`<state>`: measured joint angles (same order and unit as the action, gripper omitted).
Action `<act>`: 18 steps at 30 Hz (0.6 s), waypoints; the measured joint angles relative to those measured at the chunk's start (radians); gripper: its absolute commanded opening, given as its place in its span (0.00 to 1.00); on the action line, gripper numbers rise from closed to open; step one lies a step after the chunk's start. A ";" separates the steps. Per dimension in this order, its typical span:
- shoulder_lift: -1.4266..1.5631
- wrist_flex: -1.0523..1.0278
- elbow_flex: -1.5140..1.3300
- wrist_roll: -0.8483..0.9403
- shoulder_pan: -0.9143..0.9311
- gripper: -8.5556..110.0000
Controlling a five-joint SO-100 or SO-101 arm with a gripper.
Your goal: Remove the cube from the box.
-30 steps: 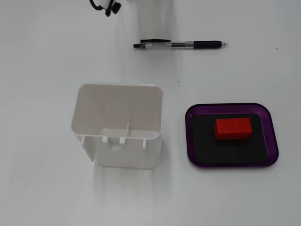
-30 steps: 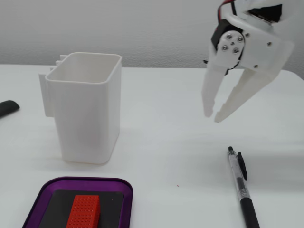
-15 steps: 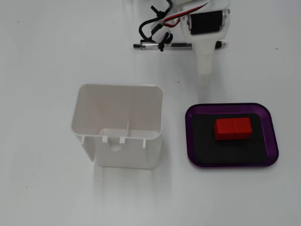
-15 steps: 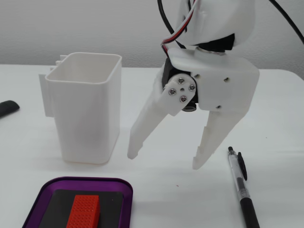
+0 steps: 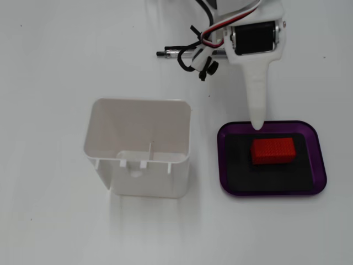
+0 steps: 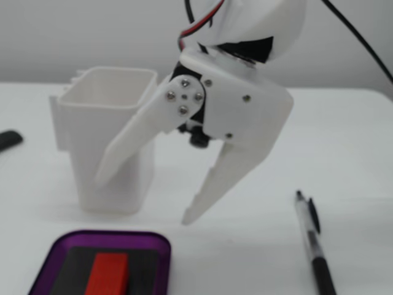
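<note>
The fingers (image 6: 107, 169) were spread wide and empty, hanging above the tabletop (image 5: 49, 221) with nothing between them; the gap looked readied to straddle the cube (image 5: 273, 150). In a fixed view, one fingertip lay over the box's (image 5: 319, 165) rear rim. The cube lay flat on the box's black floor, untouched, so the grasp was not yet made. A white container (image 5: 140, 146) stood beside the box, and a pen (image 6: 314, 243) lay apart.
</note>
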<state>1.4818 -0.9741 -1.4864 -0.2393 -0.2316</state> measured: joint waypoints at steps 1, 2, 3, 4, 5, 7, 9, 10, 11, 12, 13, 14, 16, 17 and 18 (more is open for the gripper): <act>-0.021 0.005 0.018 0.000 0.000 0.31; -0.046 0.006 0.040 0.000 0.000 0.31; -0.075 0.008 0.064 0.000 0.000 0.31; -0.106 0.009 0.089 0.000 0.000 0.31; -0.140 0.011 0.118 0.000 0.000 0.31; -0.216 0.011 0.181 -0.009 0.000 0.31; -0.293 -0.005 0.255 -0.028 0.000 0.31; -0.333 -0.025 0.296 -0.034 0.000 0.31; -0.370 -0.048 0.344 -0.037 0.000 0.31; -0.408 -0.074 0.390 -0.040 0.000 0.31; -0.445 -0.101 0.440 -0.041 0.000 0.31; -0.483 -0.130 0.491 -0.043 0.000 0.31; -0.551 -0.193 0.591 -0.043 0.000 0.30; -0.581 -0.224 0.637 -0.048 -0.003 0.30; -0.609 -0.252 0.683 -0.055 -0.008 0.29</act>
<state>0.8728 -1.2257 -0.8038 -0.2945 -0.2393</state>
